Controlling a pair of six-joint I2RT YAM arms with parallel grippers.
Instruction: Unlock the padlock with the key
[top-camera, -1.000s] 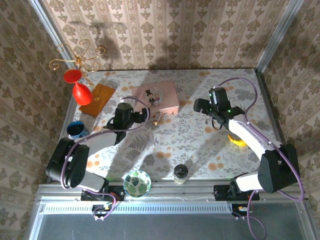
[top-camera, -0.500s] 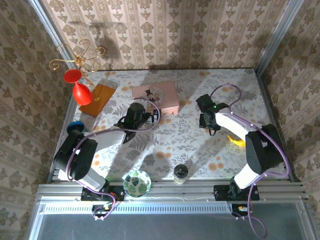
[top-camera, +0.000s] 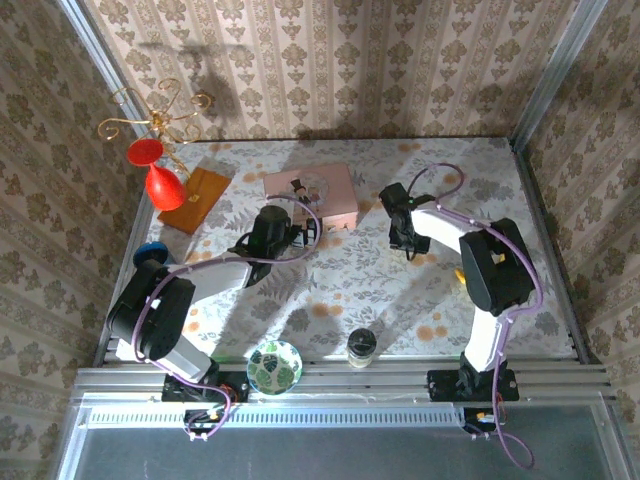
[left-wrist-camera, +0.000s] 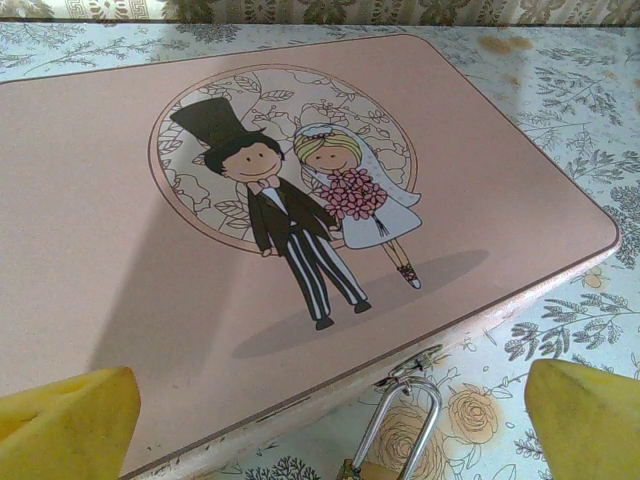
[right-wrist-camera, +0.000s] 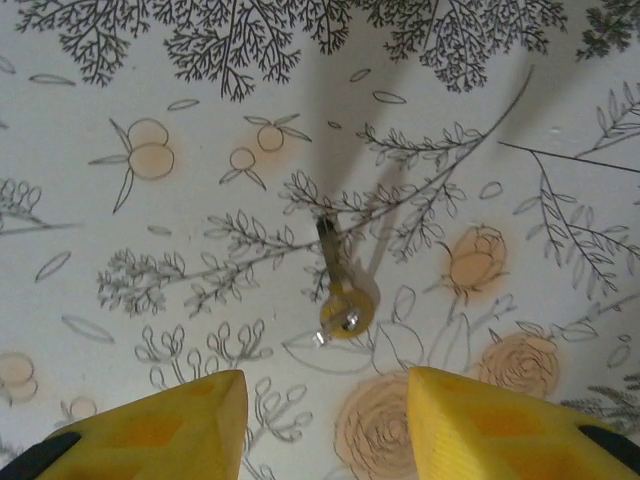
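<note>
Wallpapered walls enclose a counter (top-camera: 350, 290) covered by a floral cloth. At its rear centre stands a pink box (top-camera: 325, 190). The padlock (left-wrist-camera: 405, 425) hangs from the box's front hasp; its shackle appears closed, though its body is cut off by the frame edge. The key (right-wrist-camera: 341, 290) lies flat on the counter, well apart from the box, on the right side.

Risks noted:
- The key is thin and lies flush on the cloth, so closing fingers may skid over it, push it away or pinch the fabric.
- A crooked grip would leave the blade out of line with the keyhole.
- The padlock hangs loose, so an off-centre squeeze could swing it aside.

Pose:
- The left arm reaches low toward the box. The left fingers (left-wrist-camera: 70, 420) are spread wide either side of the padlock, touching nothing.
- The right arm folds inward, wrist pointing down. The right fingers (right-wrist-camera: 160, 430) are about half narrowed and empty, with the key in line with their gap, just beyond the tips.
</note>
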